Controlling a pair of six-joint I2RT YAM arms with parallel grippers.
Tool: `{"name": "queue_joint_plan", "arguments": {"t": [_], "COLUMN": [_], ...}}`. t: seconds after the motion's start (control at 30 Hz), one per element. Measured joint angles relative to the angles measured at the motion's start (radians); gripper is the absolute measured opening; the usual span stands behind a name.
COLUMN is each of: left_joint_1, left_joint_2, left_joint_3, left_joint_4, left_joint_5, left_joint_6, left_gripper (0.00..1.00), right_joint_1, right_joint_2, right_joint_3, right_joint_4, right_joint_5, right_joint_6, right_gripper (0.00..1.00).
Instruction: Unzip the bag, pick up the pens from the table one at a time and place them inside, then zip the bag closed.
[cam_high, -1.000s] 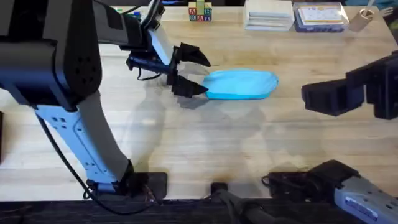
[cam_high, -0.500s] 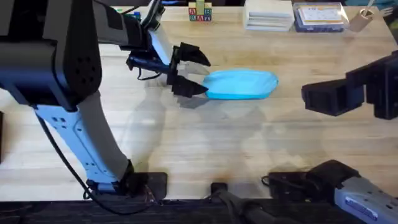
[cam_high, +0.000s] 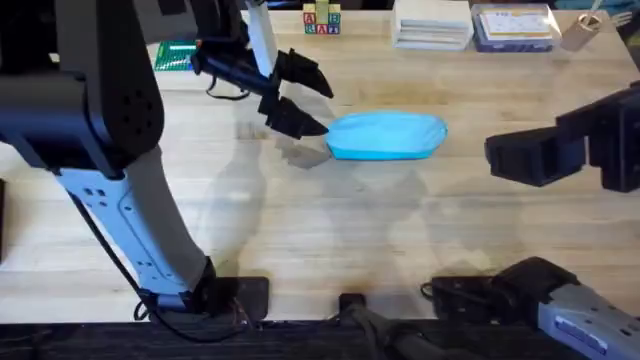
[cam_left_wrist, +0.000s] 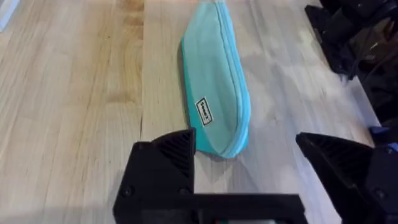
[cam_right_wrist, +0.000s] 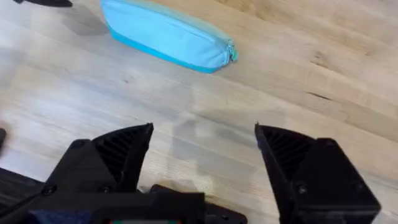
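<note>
Overhead, the left arm rises from its base at the near left and reaches far across the table (cam_high: 330, 230), its wrist angled toward the right. The left gripper (cam_high: 298, 98) hangs just beside the left end of the bag (cam_high: 386, 135), fingers spread wide and holding nothing. The bag lies lengthwise near the table's middle, zipper closed. The right gripper (cam_right_wrist: 204, 155) hovers at the right, well apart from the bag, its fingers also spread wide and empty.
</note>
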Motion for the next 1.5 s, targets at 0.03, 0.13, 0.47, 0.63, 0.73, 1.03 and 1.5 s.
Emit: {"name": "queue_joint_plan", "arguments": {"t": [0.03, 0.13, 0.47, 0.63, 0.73, 1.03, 1.5], "left_joint_1": [0.000, 0.000, 0.000, 0.000, 0.000, 0.000, 0.001], "left_joint_2": [0.000, 0.000, 0.000, 0.000, 0.000, 0.000, -0.007], "left_joint_3": [0.021, 0.091, 0.254, 0.270, 0.270, 0.270, 0.270], "left_joint_4": [-0.024, -0.095, -0.269, -0.311, -0.327, -0.322, -0.222], "left_joint_5": [-0.021, -0.083, -0.182, -0.195, -0.204, -0.258, -0.384], "left_joint_6": [0.000, 0.000, -0.008, -0.070, -0.144, -0.372, -0.658], "left_gripper": [0.996, 0.995, 0.996, 0.996, 0.996, 0.998, 0.999], "right_joint_1": [0.000, 0.000, 0.000, 0.000, 0.000, 0.000, 0.000], "right_joint_2": [0.000, 0.000, 0.000, 0.000, 0.000, 0.000, 0.000], "right_joint_3": [0.000, 0.000, 0.000, 0.000, 0.000, 0.000, 0.000], "right_joint_4": [0.000, 0.000, 0.000, 0.000, 0.000, 0.000, 0.000], "right_joint_5": [0.000, 0.000, 0.000, 0.000, 0.000, 0.000, 0.000], "right_joint_6": [0.000, 0.000, 0.000, 0.000, 0.000, 0.000, 0.000], "right_gripper": [0.998, 0.998, 0.998, 0.998, 0.997, 0.997, 0.998]}}
